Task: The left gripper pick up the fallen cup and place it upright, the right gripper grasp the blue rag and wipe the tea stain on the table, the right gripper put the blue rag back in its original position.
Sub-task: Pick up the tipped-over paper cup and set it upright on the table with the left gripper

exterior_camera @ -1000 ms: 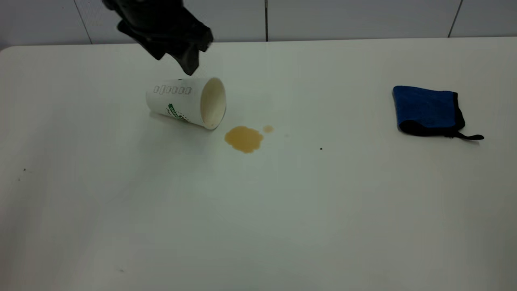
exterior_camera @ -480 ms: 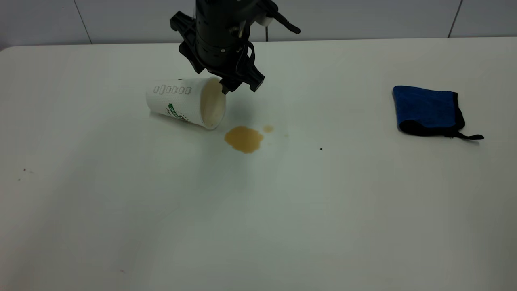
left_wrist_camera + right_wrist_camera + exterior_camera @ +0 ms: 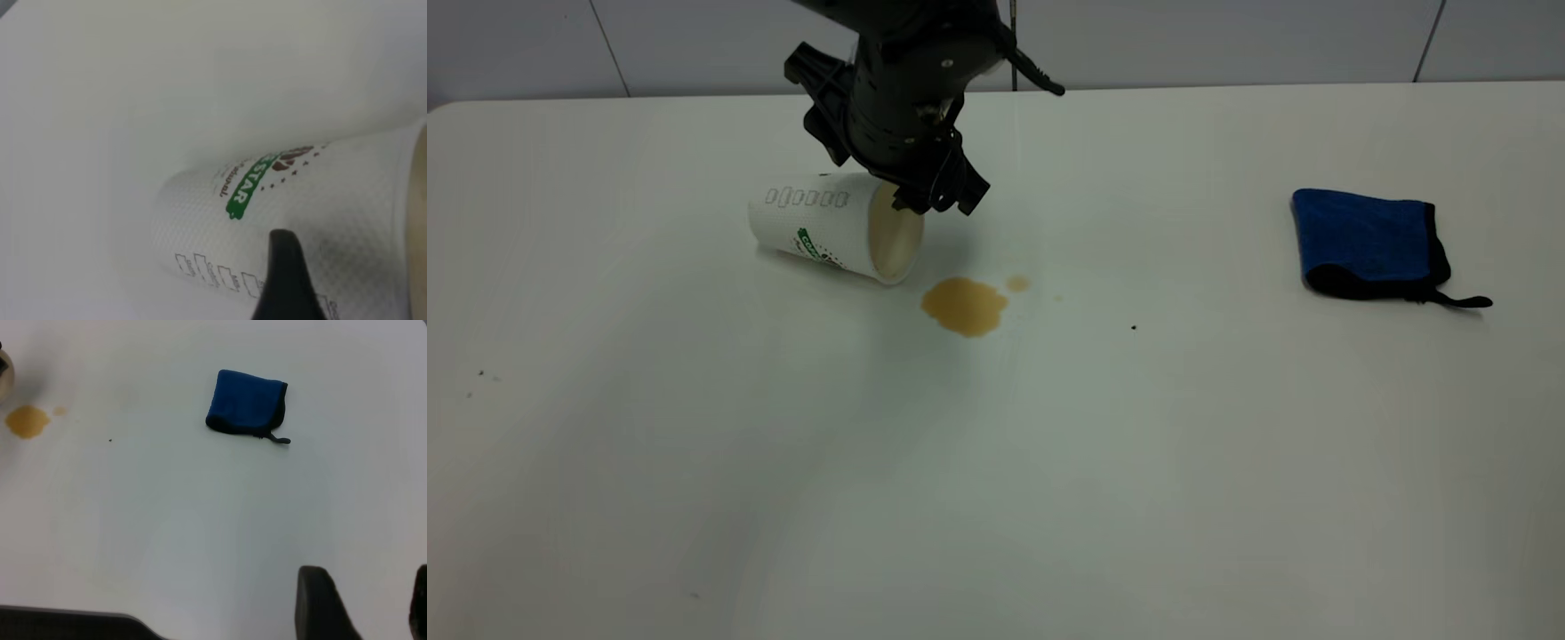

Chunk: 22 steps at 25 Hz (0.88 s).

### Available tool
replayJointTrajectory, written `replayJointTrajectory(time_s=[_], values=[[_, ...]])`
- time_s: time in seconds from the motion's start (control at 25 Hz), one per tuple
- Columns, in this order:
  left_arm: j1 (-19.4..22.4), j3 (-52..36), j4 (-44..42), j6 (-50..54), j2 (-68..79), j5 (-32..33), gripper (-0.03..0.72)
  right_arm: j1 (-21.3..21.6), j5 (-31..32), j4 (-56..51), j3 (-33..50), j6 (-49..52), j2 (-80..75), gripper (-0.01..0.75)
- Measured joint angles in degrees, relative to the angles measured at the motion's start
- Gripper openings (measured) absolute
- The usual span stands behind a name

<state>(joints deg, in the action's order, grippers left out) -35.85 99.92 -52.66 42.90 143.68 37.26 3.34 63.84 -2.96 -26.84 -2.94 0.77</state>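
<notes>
The white cup [image 3: 818, 222] lies on its side on the table [image 3: 1049, 462], mouth toward the amber tea stain [image 3: 963, 306]. My left gripper [image 3: 938, 204] is open and hangs at the top of the cup's rim. In the left wrist view one black finger [image 3: 283, 273] lies over the cup's outer wall [image 3: 320, 200]; the other finger is out of view. The blue rag [image 3: 1365, 238] lies flat at the far right. The right wrist view shows the rag [image 3: 245, 403], the stain [image 3: 27, 421] and my right gripper [image 3: 370, 603], open, empty and well away from both.
A small satellite drop [image 3: 1017, 284] sits beside the stain. A tiny dark speck [image 3: 1134, 327] lies between stain and rag. The table's back edge meets a grey wall [image 3: 1227, 40]. The right arm is outside the exterior view.
My left gripper has swung from above the cup's body to its mouth, then dropped lower and closer against the rim. Cup, stain and rag have not moved.
</notes>
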Motion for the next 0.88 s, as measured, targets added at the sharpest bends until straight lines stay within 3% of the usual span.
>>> replayJointTrajectory(time_s=[0.28,0.4,0.48,0.68,0.76,0.88], values=[[0.4,0.0,-3.3,3.3,2.4,3.5,0.560,0.0,0.0,0.0,0.0,0.0,0.0,0.364],[0.5,0.0,-4.9,4.3,3.4,4.4,0.516,0.0,0.0,0.0,0.0,0.0,0.0,0.364],[0.5,0.0,-6.2,5.0,3.7,5.2,0.441,0.0,0.0,0.0,0.0,0.0,0.0,0.364],[0.6,0.1,-9.4,4.6,3.3,10.2,0.096,0.0,0.0,0.0,0.0,0.0,0.0,0.364],[0.8,0.1,-8.0,2.1,2.0,11.2,0.039,0.0,0.0,0.0,0.0,0.0,0.0,0.364],[1.8,0.1,0.8,-5.2,-1.2,9.8,0.006,0.0,0.0,0.0,0.0,0.0,0.0,0.364]])
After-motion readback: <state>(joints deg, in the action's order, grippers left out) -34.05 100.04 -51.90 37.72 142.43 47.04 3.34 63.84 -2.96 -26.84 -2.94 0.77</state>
